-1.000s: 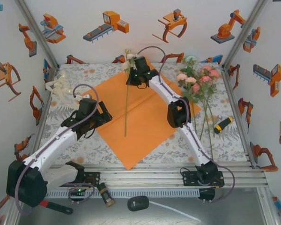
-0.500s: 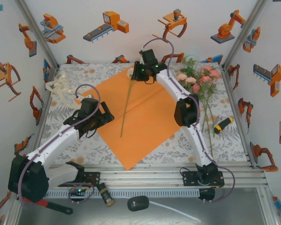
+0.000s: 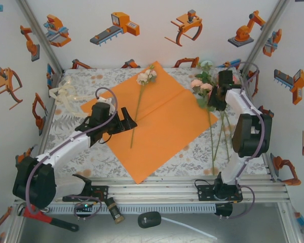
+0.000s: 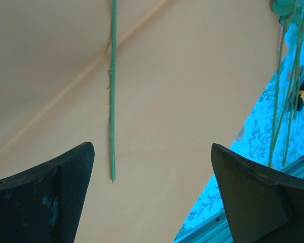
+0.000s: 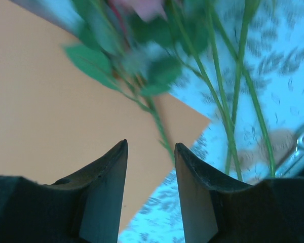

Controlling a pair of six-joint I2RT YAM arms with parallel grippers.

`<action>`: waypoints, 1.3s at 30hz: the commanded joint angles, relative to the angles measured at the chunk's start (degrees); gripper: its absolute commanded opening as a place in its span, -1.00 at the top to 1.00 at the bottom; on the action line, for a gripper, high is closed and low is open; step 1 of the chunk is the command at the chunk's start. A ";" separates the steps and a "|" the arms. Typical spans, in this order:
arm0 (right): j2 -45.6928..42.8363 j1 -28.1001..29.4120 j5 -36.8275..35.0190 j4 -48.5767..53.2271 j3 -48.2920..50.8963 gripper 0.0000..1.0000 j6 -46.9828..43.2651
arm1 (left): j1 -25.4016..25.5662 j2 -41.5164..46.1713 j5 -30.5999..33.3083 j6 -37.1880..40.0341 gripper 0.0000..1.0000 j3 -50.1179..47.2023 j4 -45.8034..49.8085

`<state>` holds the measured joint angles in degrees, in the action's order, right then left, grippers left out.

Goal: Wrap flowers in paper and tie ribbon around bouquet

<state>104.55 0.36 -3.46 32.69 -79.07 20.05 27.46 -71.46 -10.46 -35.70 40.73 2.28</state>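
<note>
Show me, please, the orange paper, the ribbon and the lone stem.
orange paper [image 3: 167,126]: top view, bare middle.
ribbon [image 3: 65,97]: top view, heap's middle.
lone stem [image 4: 112,101]: left wrist view, mid-stem.

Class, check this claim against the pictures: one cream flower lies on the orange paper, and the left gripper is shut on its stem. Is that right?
Not quite. The left gripper is open, its fingers wide apart, and the stem ends free ahead of them, as the left wrist view shows. The cream flower does lie on the orange paper.
</note>
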 commanded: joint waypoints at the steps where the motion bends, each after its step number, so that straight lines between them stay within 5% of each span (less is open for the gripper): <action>1: 2.66 1.49 -3.41 0.35 0.42 0.14 -3.86 | 0.30 -1.43 -2.10 2.17 -0.80 2.42 -1.40; 11: 11.15 1.49 -1.56 1.89 -2.93 0.33 -5.90 | 0.39 0.58 -0.48 2.35 -0.87 0.86 -0.14; 22: 9.67 1.49 -1.94 3.23 -4.74 0.98 -11.33 | 0.40 0.05 1.89 2.18 -0.90 1.23 1.15; 34: -3.18 7.98 3.01 3.13 -9.97 1.00 -9.23 | 0.30 -0.03 4.93 0.59 -0.97 1.72 2.04; 39: -0.71 13.49 6.00 2.56 -17.49 1.00 -3.76 | 0.30 0.79 4.99 1.60 -0.94 1.64 2.10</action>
<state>102.87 11.27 -0.93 35.81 -92.66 12.12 27.73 -72.18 -6.07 -34.96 41.15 3.70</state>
